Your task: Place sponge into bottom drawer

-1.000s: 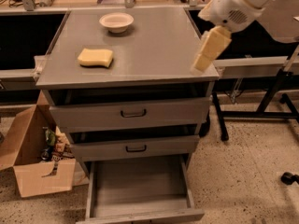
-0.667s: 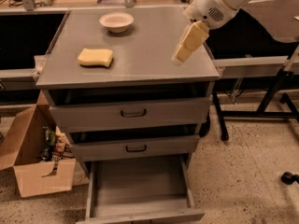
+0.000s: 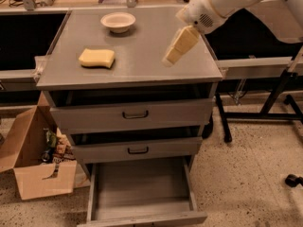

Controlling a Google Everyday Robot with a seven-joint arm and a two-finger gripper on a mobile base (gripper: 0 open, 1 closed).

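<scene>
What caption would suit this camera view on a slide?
Gripper hovers over the cabinet top, apart from the sponge; the bottom drawer stands open below.

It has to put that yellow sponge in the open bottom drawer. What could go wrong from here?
The gripper hangs over the right side of the cabinet top, apart from the sponge; the soft sponge might slide instead of being gripped. The white bowl sits behind the sponge and could get bumped. The bottom drawer is open but low down, so releasing too high might miss it.
</scene>
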